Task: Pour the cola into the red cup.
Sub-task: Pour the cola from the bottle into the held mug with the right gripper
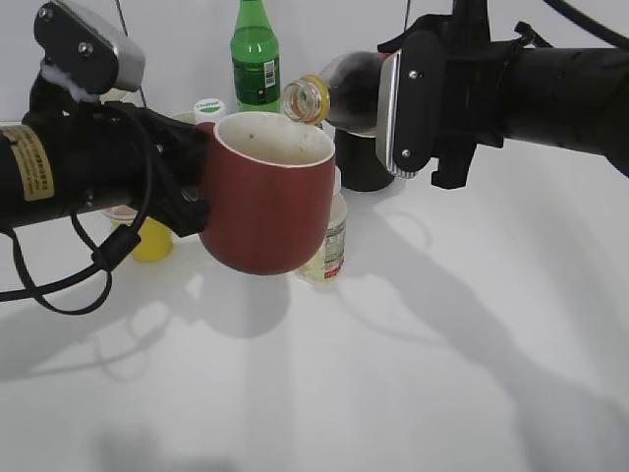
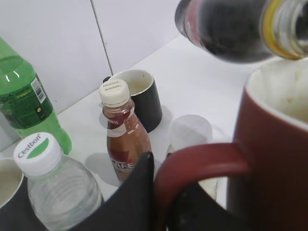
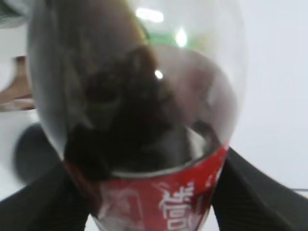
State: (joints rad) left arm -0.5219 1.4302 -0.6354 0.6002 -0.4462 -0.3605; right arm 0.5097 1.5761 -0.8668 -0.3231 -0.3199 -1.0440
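My left gripper (image 1: 197, 177) is shut on the handle (image 2: 202, 161) of the red cup (image 1: 267, 202) and holds it above the table; its cream inside shows, and I cannot tell if liquid is in it. My right gripper (image 1: 398, 108) is shut on the cola bottle (image 1: 349, 90), tipped on its side. The bottle's open gold-ringed mouth (image 1: 305, 100) is just over the cup's rim. In the left wrist view the bottle (image 2: 231, 29) hangs over the cup (image 2: 274, 144). In the right wrist view dark cola (image 3: 134, 115) fills the bottle above the red label (image 3: 163, 197).
A green bottle (image 1: 256, 54) stands at the back. A black mug (image 2: 139, 96), a small brown bottle with cream cap (image 2: 122, 130), a clear water bottle (image 2: 53, 183) and a clear cup (image 2: 191, 132) stand below. A yellow cup (image 1: 149, 239) sits at left. A small pale bottle (image 1: 329, 246) stands behind the red cup.
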